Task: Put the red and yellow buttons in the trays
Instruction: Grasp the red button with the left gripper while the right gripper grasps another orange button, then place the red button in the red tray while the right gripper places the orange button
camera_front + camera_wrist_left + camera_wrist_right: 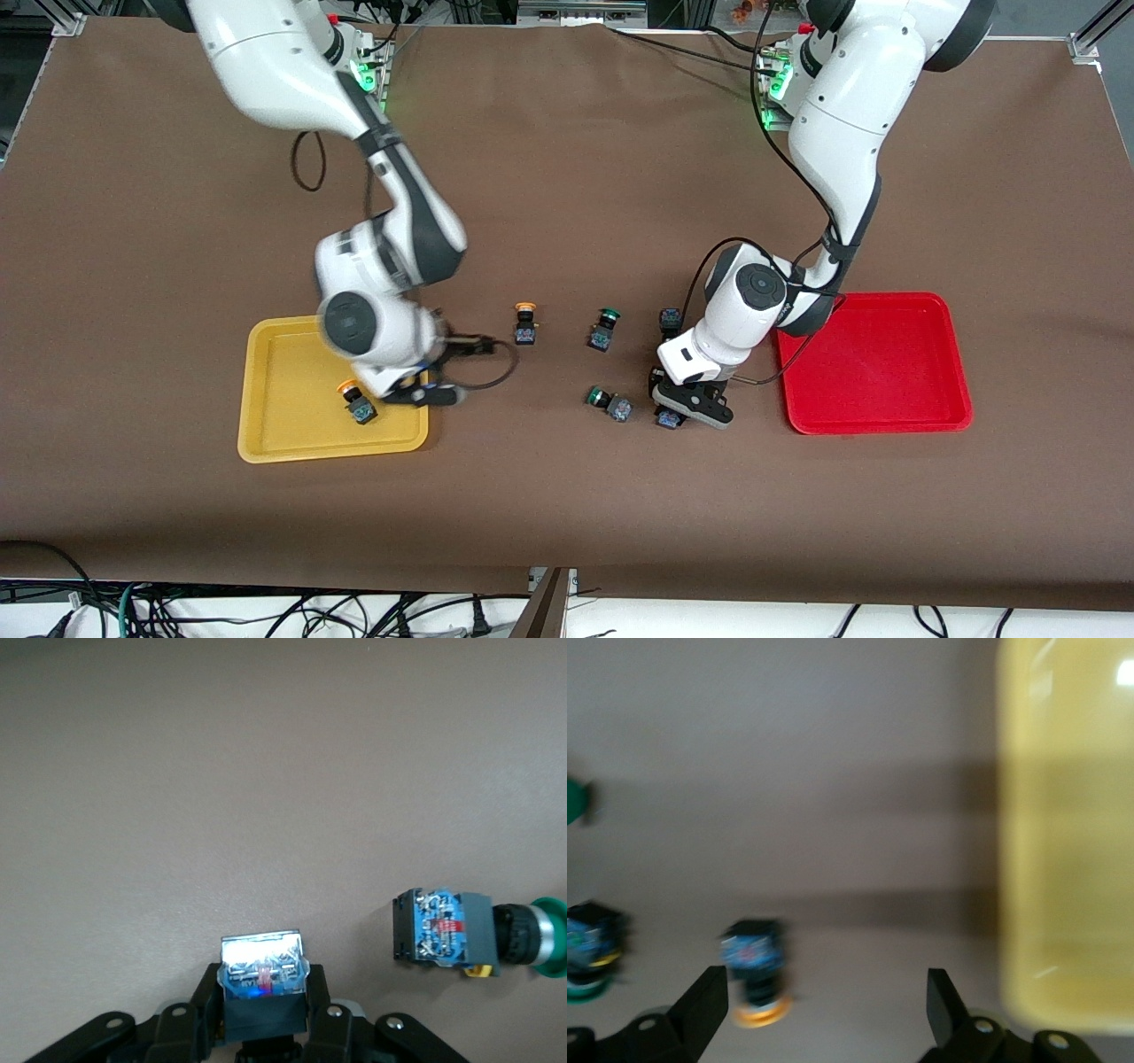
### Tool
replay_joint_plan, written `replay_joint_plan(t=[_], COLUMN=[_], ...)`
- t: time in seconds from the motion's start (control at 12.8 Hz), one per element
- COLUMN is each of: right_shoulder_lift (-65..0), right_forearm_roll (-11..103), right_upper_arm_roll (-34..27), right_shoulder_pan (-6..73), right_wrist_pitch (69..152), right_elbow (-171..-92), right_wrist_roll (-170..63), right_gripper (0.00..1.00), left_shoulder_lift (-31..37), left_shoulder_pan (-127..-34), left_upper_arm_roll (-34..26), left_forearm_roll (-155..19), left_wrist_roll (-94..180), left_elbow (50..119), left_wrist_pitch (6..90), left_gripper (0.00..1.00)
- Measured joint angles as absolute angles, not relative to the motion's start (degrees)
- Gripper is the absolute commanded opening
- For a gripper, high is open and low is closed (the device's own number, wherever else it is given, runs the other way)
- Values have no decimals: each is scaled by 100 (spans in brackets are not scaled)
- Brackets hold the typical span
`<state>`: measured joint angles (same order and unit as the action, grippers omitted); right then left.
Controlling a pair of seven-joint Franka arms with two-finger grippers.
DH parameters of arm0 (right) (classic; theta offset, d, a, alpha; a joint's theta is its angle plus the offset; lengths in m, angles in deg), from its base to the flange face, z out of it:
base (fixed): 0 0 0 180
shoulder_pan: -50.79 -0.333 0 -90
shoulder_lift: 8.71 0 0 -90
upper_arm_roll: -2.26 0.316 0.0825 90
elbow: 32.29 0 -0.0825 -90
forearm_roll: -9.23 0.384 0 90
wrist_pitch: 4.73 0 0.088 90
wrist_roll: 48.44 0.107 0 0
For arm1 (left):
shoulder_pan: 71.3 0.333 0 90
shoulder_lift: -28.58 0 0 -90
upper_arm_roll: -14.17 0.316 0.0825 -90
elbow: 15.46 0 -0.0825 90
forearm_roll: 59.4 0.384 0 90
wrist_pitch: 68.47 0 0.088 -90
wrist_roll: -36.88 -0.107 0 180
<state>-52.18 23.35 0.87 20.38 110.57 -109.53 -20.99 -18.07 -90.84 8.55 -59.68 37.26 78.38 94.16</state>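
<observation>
The yellow tray (292, 443) lies toward the right arm's end, and one yellow-capped button (357, 400) lies in it. A second yellow-capped button (525, 323) stands on the cloth and also shows in the right wrist view (755, 970). My right gripper (456, 368) is open and empty over the tray's edge (1063, 859). The red tray (873, 416) holds nothing. My left gripper (675, 416) is low at the cloth beside it, shut on a button (263, 979) by its dark body. The cap of that button is hidden. Another button (670, 321) shows only its body.
Two green-capped buttons lie in the middle of the table, one (604, 330) farther from the front camera and one (609, 403) nearer. The nearer one lies beside my left gripper (469, 930). Brown cloth covers the whole table.
</observation>
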Motion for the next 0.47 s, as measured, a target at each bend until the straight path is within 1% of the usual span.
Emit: replay_joint_plan(t=[0.08, 0.16, 0.31, 0.39, 0.47], right_shoulder_lift=[-5255, -5298, -5374, -5404, -5422], right_forearm_roll=[2335, 2335, 2335, 2335, 2335], right_upper_arm_roll=[98, 98, 94, 92, 92], right_shoulder_pan=[1747, 1527, 1340, 1313, 1287], right_wrist_pitch=[11245, 11476, 11906, 12086, 12281], right_elbow=[-11002, -11107, -11401, -11535, -11686], right_wrist_roll=[-1629, -1360, -1224, -1224, -1224], right_gripper=[99, 99, 99, 99, 99], left_shoulder_lift=[-1599, -1308, -639, -380, -229], left_shoulder_pan=[-9064, -9018, -8848, -8724, -8591], left_upper_arm_roll=[871, 896, 949, 969, 975], left_forearm_roll=[-5968, -5968, -5923, -5873, -5823], left_wrist_roll=[3725, 3724, 3456, 3165, 2918], left_elbow=[7818, 7765, 7724, 7732, 7745], left_wrist_pitch=[8907, 8099, 6413, 5809, 5527], left_gripper=[0, 0, 0, 0, 0])
